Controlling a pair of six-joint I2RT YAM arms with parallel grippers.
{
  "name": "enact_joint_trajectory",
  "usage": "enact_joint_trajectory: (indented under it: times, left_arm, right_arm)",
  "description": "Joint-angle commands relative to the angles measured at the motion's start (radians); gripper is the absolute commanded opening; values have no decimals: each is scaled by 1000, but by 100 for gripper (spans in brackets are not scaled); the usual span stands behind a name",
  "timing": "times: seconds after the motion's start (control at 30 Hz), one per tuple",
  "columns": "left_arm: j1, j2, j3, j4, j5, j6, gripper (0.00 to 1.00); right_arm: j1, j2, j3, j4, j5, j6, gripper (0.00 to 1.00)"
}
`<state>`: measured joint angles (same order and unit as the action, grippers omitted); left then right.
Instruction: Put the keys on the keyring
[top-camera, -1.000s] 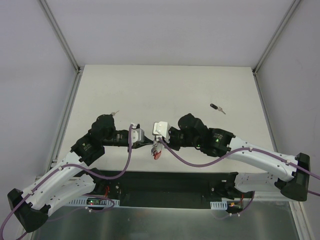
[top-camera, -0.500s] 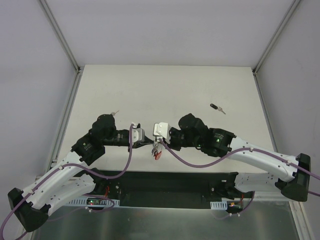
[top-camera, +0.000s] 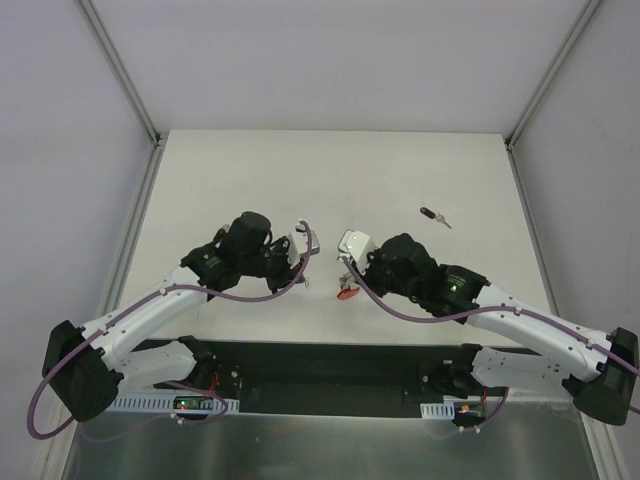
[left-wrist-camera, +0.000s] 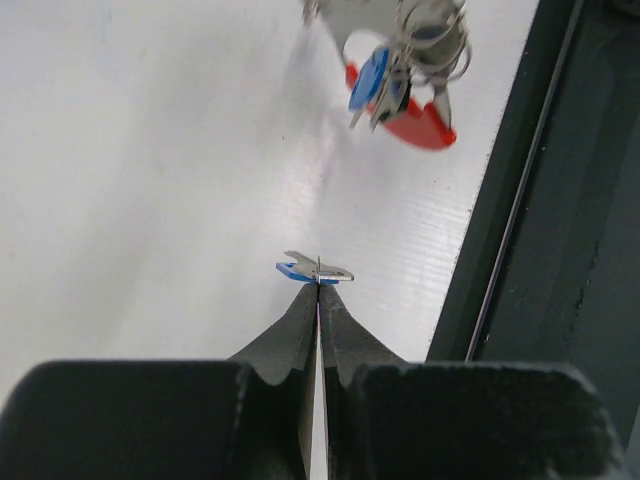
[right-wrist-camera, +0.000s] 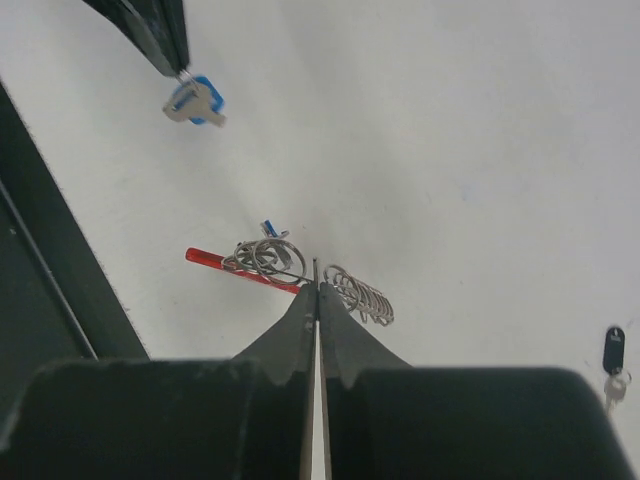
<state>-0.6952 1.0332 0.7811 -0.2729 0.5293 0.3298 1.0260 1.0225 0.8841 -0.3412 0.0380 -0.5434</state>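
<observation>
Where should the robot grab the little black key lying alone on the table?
Probably by its black head, coming straight down from above. The black key lies flat on the table, well apart from everything else, and the head is its widest part; its silver end is thinner.

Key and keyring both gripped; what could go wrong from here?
The blue key is pinched only at the tips of the left end effector; it may twist or slip on contact. The keyring hangs loose from the right end effector; its ring may swing aside during threading. The table edge is close: a dropped key could fall off.
</observation>
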Motion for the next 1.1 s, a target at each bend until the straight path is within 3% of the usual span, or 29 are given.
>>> enact_joint_trajectory:
  times: [0.0, 0.2, 0.4, 0.57, 0.63, 0.7, 0.8, 1.07]
  left_arm:
    - [-33, 62, 66, -149, -153, -125, 0]
    - [-38, 220, 145, -259, -264, -247, 0]
    - [-40, 538, 288, -240, -383, -259, 0]
    - [-40, 721, 403, -178, -345, -252, 0]
    - [-38, 751, 412, -119, -316, -256, 14]
    - [-41, 713, 396, -71, -299, -268, 28]
    - [-41, 593, 325, 52, -295, -268, 39]
    - [-38, 164, -3, 420, -180, -262, 53]
  right_arm:
    - [-10, -65, -54, 37, 227, 91, 1]
    - [-37, -65, -92, 71, 221, 112, 1]
    - [-52, -81, -134, 117, 188, 151, 1]
    - [-79, -105, -169, 142, 181, 194, 1]
    - [-89, -124, -183, 153, 185, 195, 1]
    - [-109, -140, -208, 171, 151, 201, 1]
    - [-138, -171, -238, 209, 80, 206, 2]
    - [-181, -237, -286, 372, -159, 194, 2]
